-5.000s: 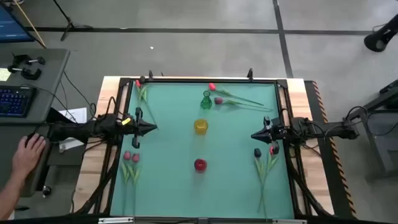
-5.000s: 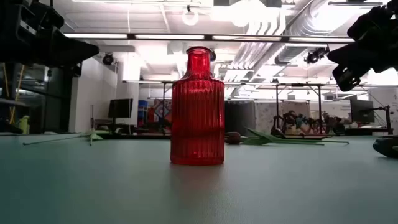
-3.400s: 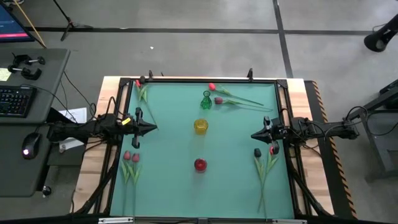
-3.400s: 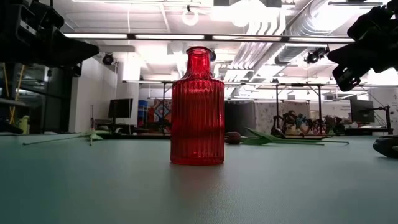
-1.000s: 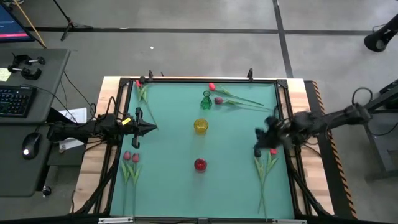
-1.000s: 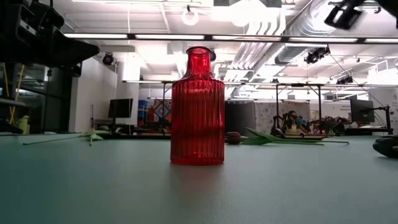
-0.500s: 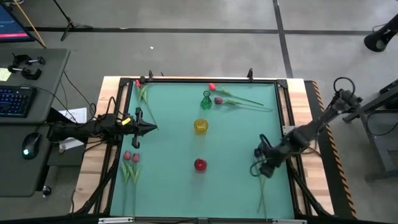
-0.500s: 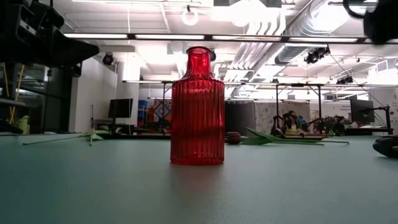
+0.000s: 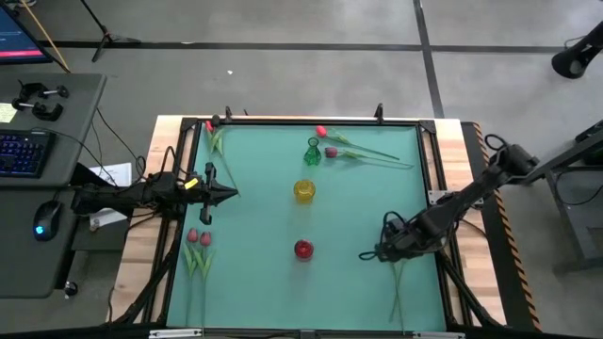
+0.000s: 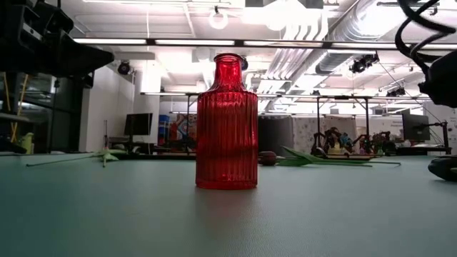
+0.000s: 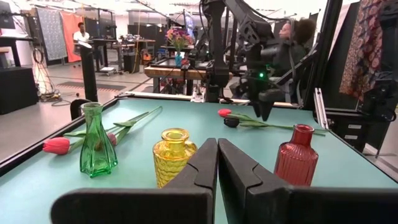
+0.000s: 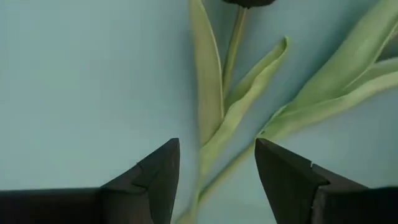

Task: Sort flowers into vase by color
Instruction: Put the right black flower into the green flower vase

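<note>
While the left gripper (image 9: pixel 229 194) waited shut at the worktop's left edge, the right gripper (image 12: pixel 214 165) hung parted over two flowers (image 12: pixel 239 106) lying near the right edge, stems between its fingers.

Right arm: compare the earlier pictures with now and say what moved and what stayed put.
The right gripper swung from the table's right edge toward the near side, down over the flowers lying there, jaws open, holding nothing. The left gripper, shut, the vases and all flowers stayed put.

Dark jointed arms, black wedge-shaped fingers (image 12: pixel 155 174), looping cables
</note>
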You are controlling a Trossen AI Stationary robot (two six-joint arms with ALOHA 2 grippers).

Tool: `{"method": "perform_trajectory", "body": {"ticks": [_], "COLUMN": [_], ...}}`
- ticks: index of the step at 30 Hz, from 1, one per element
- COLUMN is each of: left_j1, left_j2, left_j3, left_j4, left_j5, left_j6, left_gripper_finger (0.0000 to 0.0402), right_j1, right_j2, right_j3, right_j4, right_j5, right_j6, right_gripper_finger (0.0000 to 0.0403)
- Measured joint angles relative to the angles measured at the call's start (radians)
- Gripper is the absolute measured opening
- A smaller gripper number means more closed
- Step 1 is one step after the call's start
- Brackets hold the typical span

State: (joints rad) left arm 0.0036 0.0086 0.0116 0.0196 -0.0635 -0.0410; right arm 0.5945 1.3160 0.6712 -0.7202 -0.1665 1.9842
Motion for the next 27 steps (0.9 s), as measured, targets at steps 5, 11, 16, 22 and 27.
{"method": "perform_trajectory", "body": {"ticks": [5,11,16,22,27], "left_j1": [0.0,0.0,0.0,0.0,0.0], "left_j2": [0.0,0.0,0.0,0.0,0.0], "left_j3": [0.0,0.0,0.0,0.0,0.0], "left_j4": [0.0,0.0,0.0,0.0,0.0], "left_j5": [0.0,0.0,0.0,0.0,0.0], "left_j6": [0.0,0.0,0.0,0.0,0.0], "left_gripper_finger": [0.0,0.0,0.0,0.0,0.0], "right_j1": [0.0,0.0,0.0,0.002,0.002], "right_j2": [0.05,0.143,0.196,0.205,0.199], "right_j3": [0.0,0.001,0.007,0.017,0.1], "right_j4": [0.033,0.034,0.038,0.019,-0.087], "right_j5": [0.002,0.029,0.037,0.078,0.166], "right_j6": [0.039,0.034,0.031,-0.023,-0.141], "right_gripper_finger": [0.0199,0.0199,0.0196,0.0095,0.0016]}}
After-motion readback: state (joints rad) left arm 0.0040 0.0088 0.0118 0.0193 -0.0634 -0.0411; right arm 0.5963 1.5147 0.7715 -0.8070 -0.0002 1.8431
